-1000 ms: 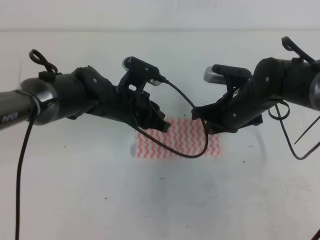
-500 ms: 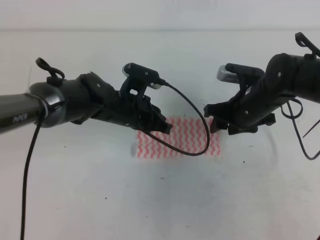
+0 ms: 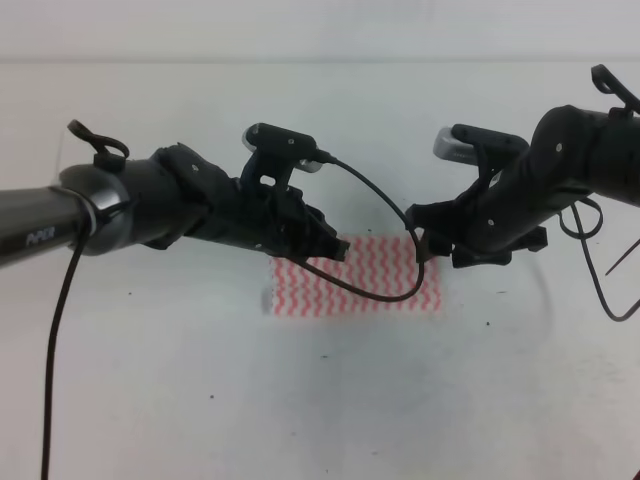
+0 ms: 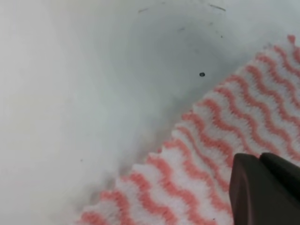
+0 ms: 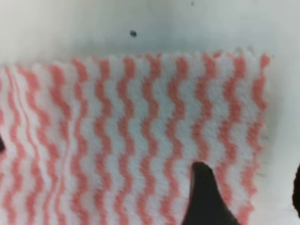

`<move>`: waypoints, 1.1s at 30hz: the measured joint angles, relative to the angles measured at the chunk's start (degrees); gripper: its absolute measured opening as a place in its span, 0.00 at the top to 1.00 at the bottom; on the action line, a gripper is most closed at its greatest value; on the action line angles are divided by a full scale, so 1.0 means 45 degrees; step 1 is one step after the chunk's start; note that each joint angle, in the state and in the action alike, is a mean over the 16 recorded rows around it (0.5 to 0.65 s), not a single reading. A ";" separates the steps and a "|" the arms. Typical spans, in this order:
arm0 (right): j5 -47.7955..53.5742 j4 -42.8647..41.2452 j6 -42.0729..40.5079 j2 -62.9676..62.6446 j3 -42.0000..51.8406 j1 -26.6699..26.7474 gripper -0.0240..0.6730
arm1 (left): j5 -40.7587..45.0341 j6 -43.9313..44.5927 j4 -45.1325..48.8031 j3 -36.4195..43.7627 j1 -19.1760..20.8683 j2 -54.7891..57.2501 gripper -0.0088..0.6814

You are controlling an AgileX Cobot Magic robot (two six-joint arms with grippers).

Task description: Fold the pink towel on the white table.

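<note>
The pink towel (image 3: 355, 287) lies flat on the white table (image 3: 300, 400) as a small rectangle with wavy pink stripes. My left gripper (image 3: 335, 250) hovers over the towel's far left corner. The left wrist view shows only a dark finger block (image 4: 265, 190) above the towel (image 4: 211, 140), so its state is unclear. My right gripper (image 3: 425, 247) hangs over the far right corner. In the right wrist view it (image 5: 248, 171) stands open above the towel (image 5: 126, 140), with nothing between its fingers.
A black cable (image 3: 395, 285) loops down from the left wrist camera across the towel. More cables (image 3: 600, 280) trail off the right arm. Bare white table surrounds the towel on all sides, with small dark specks.
The right arm shifted slightly right, then stayed nearly still. The left arm shifted a little right. The towel lies as before.
</note>
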 joint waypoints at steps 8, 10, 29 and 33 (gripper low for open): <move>-0.0159 0.0449 -0.0019 0.0018 0.0000 0.0001 0.45 | 0.0129 0.0118 -0.0127 0.0001 0.0001 0.0415 1.00; -0.0175 0.0525 -0.0023 0.0047 0.0000 0.0001 0.45 | 0.0137 0.0133 -0.0135 -0.0001 -0.0001 0.0512 0.99; -0.0191 0.0674 -0.0043 0.0428 0.0003 -0.0003 0.45 | 0.0017 0.0231 -0.0165 -0.0007 -0.0010 0.0927 0.99; -0.0188 0.0711 -0.0051 0.0461 0.0005 -0.0005 0.45 | 0.0021 0.0233 -0.0165 -0.0007 -0.0010 0.1044 0.99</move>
